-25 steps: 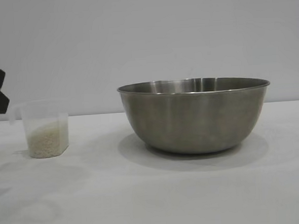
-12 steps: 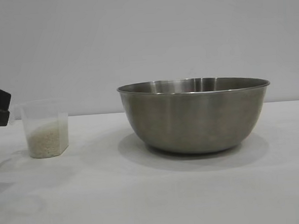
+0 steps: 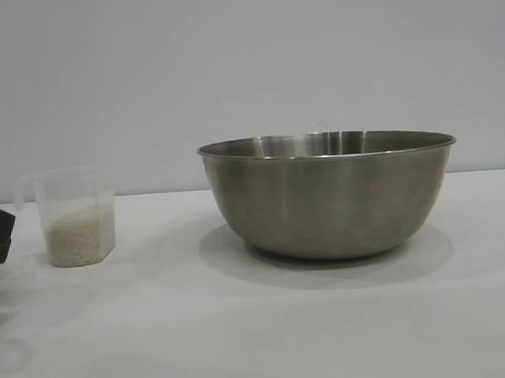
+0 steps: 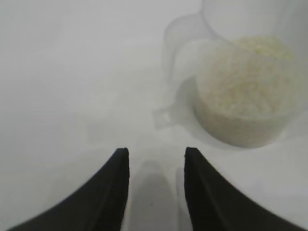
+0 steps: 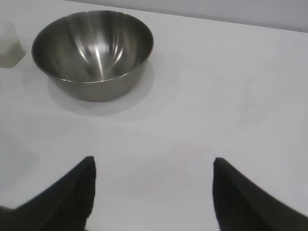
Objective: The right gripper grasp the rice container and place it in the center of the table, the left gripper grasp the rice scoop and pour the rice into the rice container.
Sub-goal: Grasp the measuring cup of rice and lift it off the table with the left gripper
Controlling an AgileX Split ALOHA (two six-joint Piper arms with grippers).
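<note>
Presently, the step in hand: the rice scoop (image 3: 76, 219) is to be grasped by the left claw (image 4: 156, 159) — judged so because the bowl already stands mid-desk.
Rice container: the steel bowl (image 3: 330, 194) is seen standing upright on the desk (image 3: 261, 334), apart from the scoop and to its right in the exterior view; no rice is seen inside it from the right wrist view.
Rice scoop: it is set upright on the desk, partly filled with the rice (image 3: 80, 237); its handle is turned toward the left claw.
Left claw: it is held low at the exterior view's left edge, just beside the scoop, jaws apart with nothing between them.
Right claw (image 5: 153, 166): it is held well back from the bowl, jaws wide apart and holding nothing.
Doing it well: the handle should be centred between the jaws before they are brought together — the cup is light and could be nudged over, spilling grains.
</note>
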